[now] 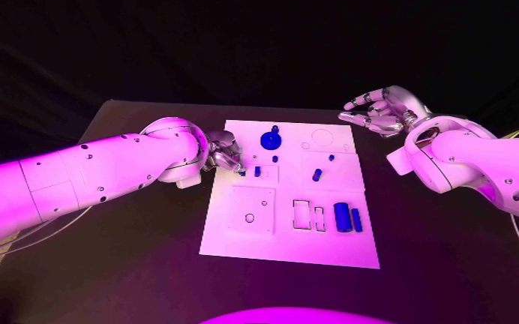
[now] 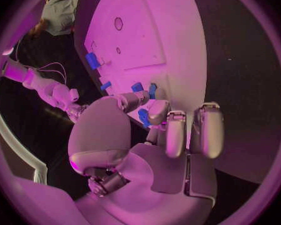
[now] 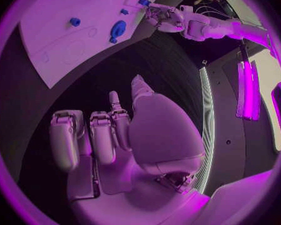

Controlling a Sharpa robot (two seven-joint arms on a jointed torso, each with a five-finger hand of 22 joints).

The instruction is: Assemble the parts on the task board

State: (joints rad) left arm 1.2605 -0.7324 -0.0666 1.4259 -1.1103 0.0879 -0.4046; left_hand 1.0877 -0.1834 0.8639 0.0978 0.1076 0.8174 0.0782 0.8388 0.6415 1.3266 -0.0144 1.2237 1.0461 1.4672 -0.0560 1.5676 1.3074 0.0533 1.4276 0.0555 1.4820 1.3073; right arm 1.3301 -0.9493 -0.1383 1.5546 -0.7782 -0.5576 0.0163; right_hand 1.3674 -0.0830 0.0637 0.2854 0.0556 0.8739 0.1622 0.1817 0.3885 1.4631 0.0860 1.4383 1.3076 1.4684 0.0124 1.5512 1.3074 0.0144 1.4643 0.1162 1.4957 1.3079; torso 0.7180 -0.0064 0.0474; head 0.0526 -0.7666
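My left hand (image 1: 224, 151) pinches a small blue part (image 2: 143, 116) at the task board (image 1: 244, 245)'s left edge; it looks light, rigid, slippery, so I judge a fingertip grip on its sides best; the left wrist view shows the pinch; my right hand (image 1: 376, 113) hovers empty, fingers apart.

One white task board (image 1: 290, 253) lies on the table – about seven blue parts on it, the thick one at the lower right largest – and two hands show.
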